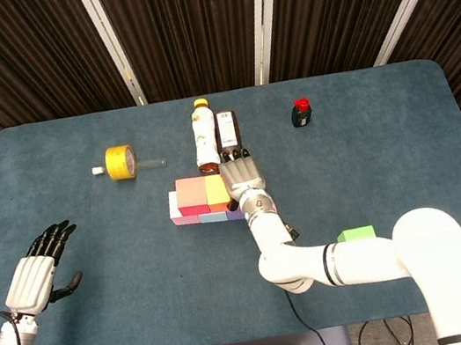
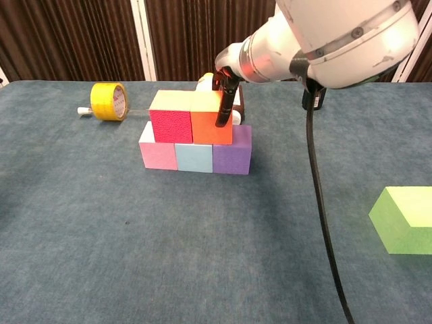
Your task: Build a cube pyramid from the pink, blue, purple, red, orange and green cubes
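Pink (image 2: 158, 154), blue (image 2: 194, 156) and purple (image 2: 233, 152) cubes stand in a row on the table. The red cube (image 2: 171, 125) and orange cube (image 2: 210, 127) sit on top of them, side by side. My right hand (image 1: 240, 175) reaches over the stack with straight fingers (image 2: 225, 108), which touch the orange cube's right side and hold it. The green cube (image 2: 405, 219) lies alone at the near right, under my right forearm in the head view (image 1: 355, 234). My left hand (image 1: 38, 273) hovers open at the table's near left edge, far from the cubes.
Behind the stack lie a yellow-capped bottle (image 1: 203, 134) and a dark box (image 1: 227, 128). A yellow tape roll (image 1: 121, 162) with a clear tube beside it sits at the far left. A small black object with a red top (image 1: 301, 112) stands at the far right.
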